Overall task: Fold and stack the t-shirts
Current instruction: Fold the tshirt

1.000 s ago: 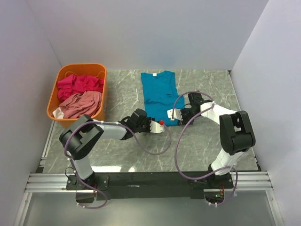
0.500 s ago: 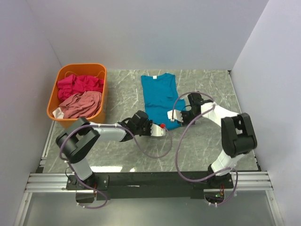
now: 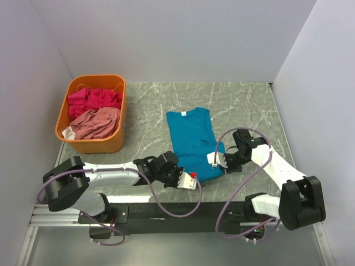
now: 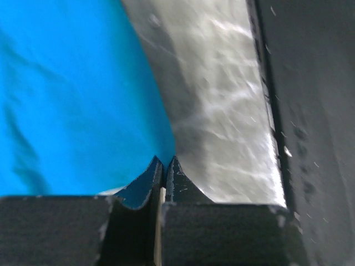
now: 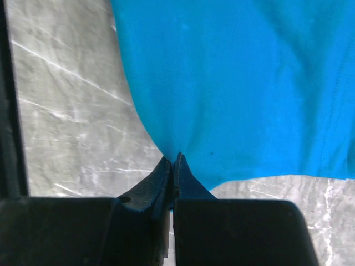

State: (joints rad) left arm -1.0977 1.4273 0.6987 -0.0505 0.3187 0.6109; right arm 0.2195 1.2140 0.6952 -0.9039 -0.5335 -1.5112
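The teal-blue t-shirt (image 3: 193,139) lies flat on the marble table, collar toward the back. My left gripper (image 3: 192,179) is shut on its near left hem corner; the left wrist view shows the blue cloth (image 4: 77,94) pinched between the jaws. My right gripper (image 3: 215,160) is shut on its near right hem corner; the blue cloth (image 5: 238,83) shows in the right wrist view. The magenta-pink t-shirt (image 3: 93,100) and the dusty salmon-pink t-shirt (image 3: 97,123) lie crumpled in the orange basket (image 3: 91,145).
The orange basket stands at the back left of the table. The table's near edge with the black rail (image 3: 183,210) runs just below both grippers. White walls enclose the back and sides.
Both grippers have pulled toward the near edge, dragging the teal-blue shirt with them by its hem. The shirt now lies nearer the front of the table.
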